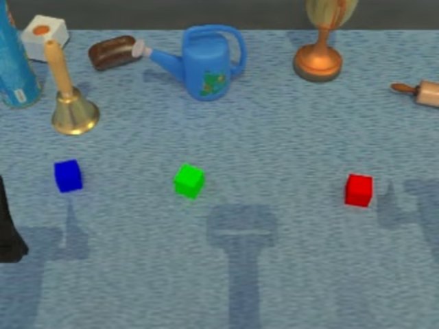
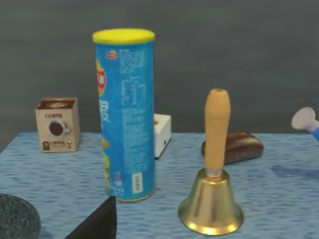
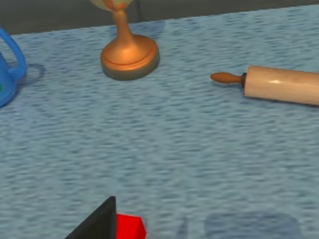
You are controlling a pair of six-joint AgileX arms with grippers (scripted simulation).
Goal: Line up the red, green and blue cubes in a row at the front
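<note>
Sitting in a rough row across the blue counter [image 1: 288, 144]: blue cube [image 1: 68, 175] on the left, green cube [image 1: 188, 181] near the middle, red cube [image 1: 359, 190] on the right, all well apart from each other. Left claw [image 1: 10, 233] barely pokes in at the left edge, can't tell if it's open or closed. Behind the cubes are a brass bell [image 1: 70, 103] and a blue watering can [image 1: 209, 62]. The right arm's claw isn't visible from above.
</note>
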